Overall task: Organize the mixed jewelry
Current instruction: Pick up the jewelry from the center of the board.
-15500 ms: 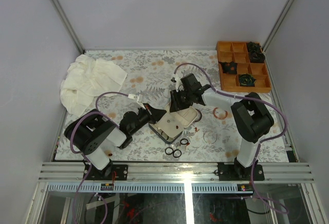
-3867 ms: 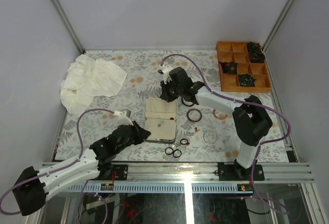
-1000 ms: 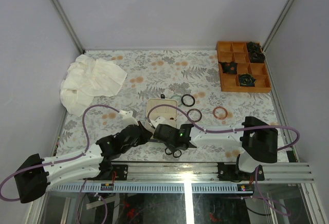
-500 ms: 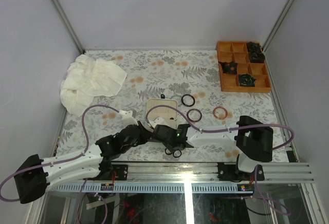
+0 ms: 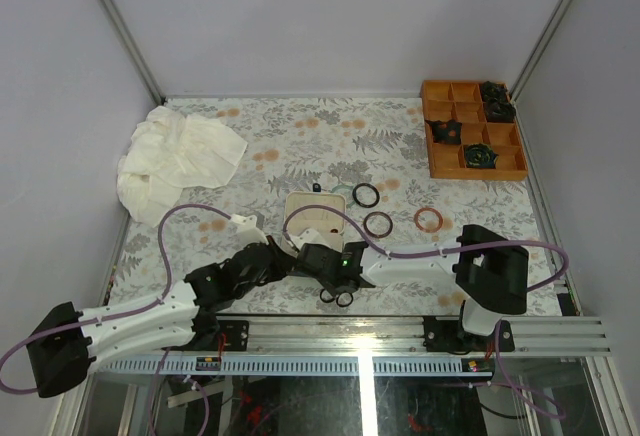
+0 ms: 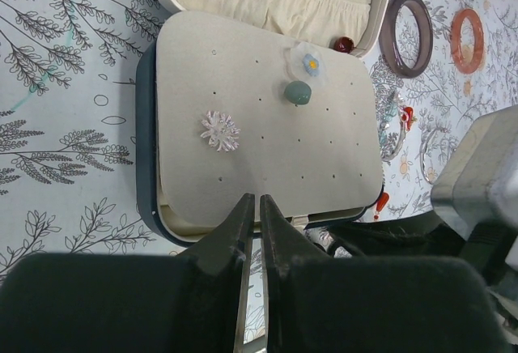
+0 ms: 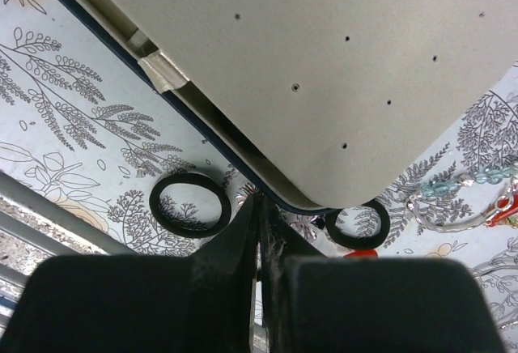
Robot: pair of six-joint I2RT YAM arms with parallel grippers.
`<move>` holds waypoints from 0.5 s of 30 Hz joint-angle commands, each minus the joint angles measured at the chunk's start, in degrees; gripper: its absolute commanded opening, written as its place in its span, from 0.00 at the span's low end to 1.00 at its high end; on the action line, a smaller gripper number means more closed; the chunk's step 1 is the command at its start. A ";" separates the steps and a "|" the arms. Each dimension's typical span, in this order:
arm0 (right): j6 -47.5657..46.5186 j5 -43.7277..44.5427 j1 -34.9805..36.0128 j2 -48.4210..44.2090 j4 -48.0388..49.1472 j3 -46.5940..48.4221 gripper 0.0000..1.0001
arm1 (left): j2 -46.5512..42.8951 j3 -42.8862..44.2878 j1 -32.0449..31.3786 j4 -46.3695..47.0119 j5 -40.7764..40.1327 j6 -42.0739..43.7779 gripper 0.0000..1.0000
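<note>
We judge the sorting as begun but far from finished. The open case (image 6: 324,159) lies on the patterned surface (image 6: 65,142). On its cream pad sit only a white flower piece (image 6: 220,131), a green stone (image 6: 297,91) and a small clear piece with a blue centre (image 6: 308,63). A dark red bead (image 6: 344,44) rests at the edge of the lid.

Most of the jewelry lies loose on the surface around the case's near right corner. One black ring (image 7: 190,205) lies just beside the case's edge. A second black ring (image 7: 357,225) is partly tucked under the overhanging corner. Beside them we see a thin clear hoop with pale blue beads (image 7: 453,185) and tiny red bits (image 6: 380,204). A dark bangle (image 6: 386,37) and a reddish one (image 6: 457,41) lie farther out, beyond the lid. All of these, in our reading, are left to place.

The rings look matte black and smooth. The hoops are glassy and hard to pick out against the leaf print.

The left end effector (image 6: 251,203) hovers over the case's near edge, its fingers drawn to a thin slit with nothing between them. The right end effector (image 7: 259,207) sits low by the surface between the two black rings, fingers pressed together on a small clear sparkly piece.
</note>
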 commanded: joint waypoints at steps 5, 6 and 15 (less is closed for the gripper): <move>0.69 4.88 0.42 -7.46 -0.14 -0.46 0.00 | -2.77 0.91 -0.47 -1.60 -1.23 1.26 0.05; 0.67 5.15 0.42 -8.41 -0.12 -0.75 0.00 | -3.11 1.27 -0.40 -1.91 -1.23 1.39 0.05; 1.23 3.66 0.09 -18.25 1.57 -5.26 0.00 | -5.28 2.99 -1.04 -3.38 -0.84 2.17 0.17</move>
